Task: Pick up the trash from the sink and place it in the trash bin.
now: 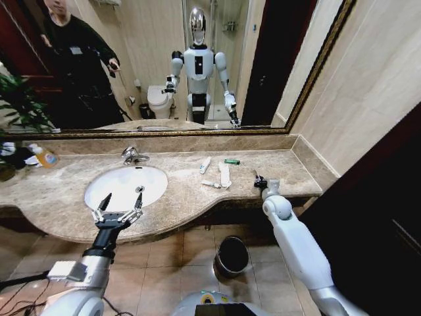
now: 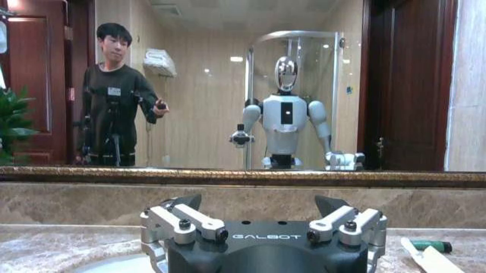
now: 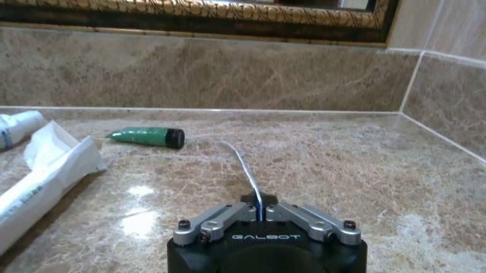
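The trash lies on the marble counter to the right of the sink (image 1: 99, 184): a white tube (image 1: 205, 164), a green piece (image 1: 231, 161), a white wrapper (image 1: 225, 175) and a small white bit (image 1: 211, 184). My right gripper (image 1: 258, 179) rests low on the counter right of them. It is shut (image 3: 260, 211) on a thin slim strip (image 3: 244, 165) that sticks out forward, with the green piece (image 3: 144, 137) and wrapper (image 3: 45, 170) ahead of it. My left gripper (image 1: 118, 208) hovers open (image 2: 266, 213) over the basin's front rim. The trash bin (image 1: 231, 255) stands on the floor below the counter.
A chrome faucet (image 1: 132, 156) stands behind the basin. A yellow-orange bottle (image 1: 45, 157) and a plant (image 1: 16, 105) are at the far left of the counter. A mirror and a marble backsplash (image 3: 227, 68) close off the back, and a wall the right end.
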Tool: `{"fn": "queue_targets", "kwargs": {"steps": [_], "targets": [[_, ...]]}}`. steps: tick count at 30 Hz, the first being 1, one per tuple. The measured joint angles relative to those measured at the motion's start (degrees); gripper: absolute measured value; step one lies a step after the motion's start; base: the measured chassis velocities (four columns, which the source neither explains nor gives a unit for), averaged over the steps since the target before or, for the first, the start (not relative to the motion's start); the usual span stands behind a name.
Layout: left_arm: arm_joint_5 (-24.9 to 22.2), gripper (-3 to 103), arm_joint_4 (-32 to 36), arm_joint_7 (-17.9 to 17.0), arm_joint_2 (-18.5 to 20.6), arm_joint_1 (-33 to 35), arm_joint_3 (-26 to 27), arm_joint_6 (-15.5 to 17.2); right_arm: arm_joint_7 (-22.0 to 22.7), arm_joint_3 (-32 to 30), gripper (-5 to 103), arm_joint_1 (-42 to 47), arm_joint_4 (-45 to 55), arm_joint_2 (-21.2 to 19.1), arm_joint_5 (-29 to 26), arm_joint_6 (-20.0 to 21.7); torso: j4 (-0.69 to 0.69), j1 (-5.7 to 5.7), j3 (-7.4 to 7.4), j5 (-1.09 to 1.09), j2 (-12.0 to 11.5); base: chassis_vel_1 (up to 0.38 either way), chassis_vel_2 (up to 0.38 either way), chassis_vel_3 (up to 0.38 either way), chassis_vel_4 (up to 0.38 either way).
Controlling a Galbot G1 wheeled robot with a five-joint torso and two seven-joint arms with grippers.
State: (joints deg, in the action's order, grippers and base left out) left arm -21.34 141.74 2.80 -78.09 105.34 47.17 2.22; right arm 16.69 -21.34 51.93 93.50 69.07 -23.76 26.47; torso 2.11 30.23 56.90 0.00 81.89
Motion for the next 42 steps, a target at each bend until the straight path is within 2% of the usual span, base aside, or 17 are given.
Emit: {"fn": "queue_targets", "kwargs": {"steps": [5, 12, 16, 23, 31, 34, 35, 37, 38, 42], "targets": [[0.0, 100, 0.0, 0.0, 0.0, 0.0, 0.0, 0.0, 0.2, -0.5, 1, 1.6, 3.1, -0.4, 0.6, -0.5, 0.00, 0.00, 0.00, 0.00, 0.0, 0.000, 0.000, 0.000, 0.000], [0.0, 100, 0.0, 0.0, 0.0, 0.0, 0.0, 0.0, 0.6, -3.0, 1, 7.8, 16.4, -3.5, -1.6, -0.2, 0.00, 0.00, 0.00, -0.01, 0.0, 0.000, 0.000, 0.000, 0.000], [0.0, 100, 0.0, 0.0, 0.0, 0.0, 0.0, 0.0, 1.4, -5.0, 1, 14.6, 25.9, -5.7, -6.8, 0.2, 0.00, 0.00, 0.00, -0.01, 0.0, 0.000, 0.000, 0.000, 0.000], [0.0, 100, 0.0, 0.0, 0.0, 0.0, 0.0, 0.0, 1.6, -7.1, 1, 26.1, 36.3, -5.6, -8.4, 0.3, 0.00, -0.01, -0.01, -0.01, 0.0, 0.000, 0.000, 0.000, 0.000], [0.0, 100, 0.0, 0.0, 0.0, 0.0, 0.0, 0.0, 0.6, -7.4, 1, 40.2, 41.1, -1.4, -3.5, -2.1, 0.00, -0.01, -0.01, 0.00, 0.0, 0.000, 0.000, 0.000, 0.000], [0.0, 100, 0.0, 0.0, 0.0, 0.0, 0.0, 0.0, -1.4, -6.5, 1, 46.5, 38.6, -0.5, 2.7, -7.3, 0.00, -0.01, -0.01, -0.01, 0.0, 0.000, 0.000, 0.000, 0.000], [0.0, 100, 0.0, 0.0, 0.0, 0.0, 0.0, 0.0, -1.4, -6.5, 1, 46.5, 38.6, -0.5, 2.7, -7.3, 0.00, -0.01, -0.01, -0.01, 0.0, 0.000, 0.000, 0.000, 0.000], [0.0, 100, 0.0, 0.0, 0.0, 0.0, 0.0, 0.0, -4.1, -6.1, 1, 50.0, 34.6, 0.2, 8.2, -11.1, -0.01, -0.01, -0.01, -0.01, 0.0, 0.000, 0.000, 0.000, 0.000], [0.0, 100, 0.0, 0.0, 0.0, 0.0, 0.0, 0.0, -4.1, -6.1, 1, 50.0, 34.6, 0.2, 8.2, -11.1, -0.01, -0.01, -0.01, -0.01, 0.0, 0.000, 0.000, 0.000, 0.000], [0.0, 100, 0.0, 0.0, 0.0, 0.0, 0.0, 0.0, -5.5, -4.5, 1, 50.3, 26.7, 3.6, 15.5, -15.8, 0.00, -0.01, 0.00, -0.01, 0.0, 0.000, 0.000, 0.000, 0.000]]}}
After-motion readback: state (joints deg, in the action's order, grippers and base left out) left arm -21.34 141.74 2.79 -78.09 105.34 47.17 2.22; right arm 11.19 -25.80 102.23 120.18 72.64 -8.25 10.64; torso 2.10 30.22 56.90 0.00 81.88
